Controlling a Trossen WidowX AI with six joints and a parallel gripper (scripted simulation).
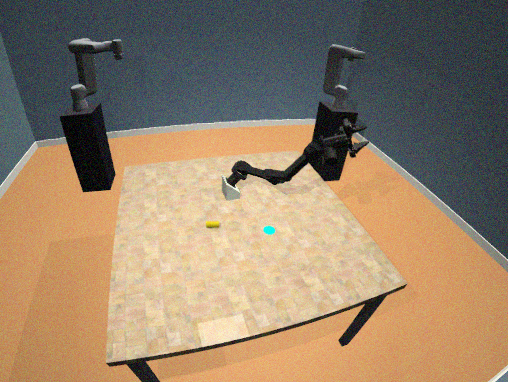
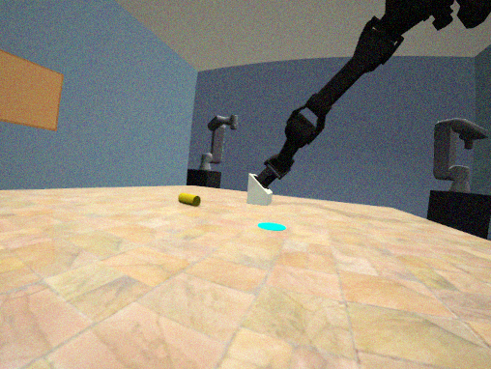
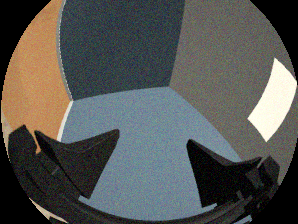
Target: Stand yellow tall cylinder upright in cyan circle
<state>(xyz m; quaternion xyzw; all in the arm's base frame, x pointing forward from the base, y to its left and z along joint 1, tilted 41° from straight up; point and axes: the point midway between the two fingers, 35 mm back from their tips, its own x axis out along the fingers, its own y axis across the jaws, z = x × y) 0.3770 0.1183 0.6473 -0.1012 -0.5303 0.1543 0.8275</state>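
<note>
The yellow cylinder (image 1: 213, 224) (image 2: 188, 199) lies on its side on the table. The cyan circle (image 1: 269, 230) (image 2: 272, 226) is a flat filled disc on the table, to the right of the cylinder in the top view, with nothing on it. My gripper (image 1: 364, 136) (image 3: 154, 139) is open and empty, its two fingers far apart. It is raised high, off to the right of both the cylinder and the circle, and points away from the table. In the exterior view only part of it shows at the top right edge. The wrist view shows only walls, ceiling and floor beyond the fingers.
The arm's white wedge-shaped base (image 1: 230, 190) (image 2: 259, 194) stands on the table (image 1: 165, 280) (image 2: 203, 309) behind the cylinder and the circle. Two grey arms (image 1: 86, 70) (image 1: 334, 70) stand on black pedestals (image 1: 90, 150) (image 1: 327, 165) beyond the table.
</note>
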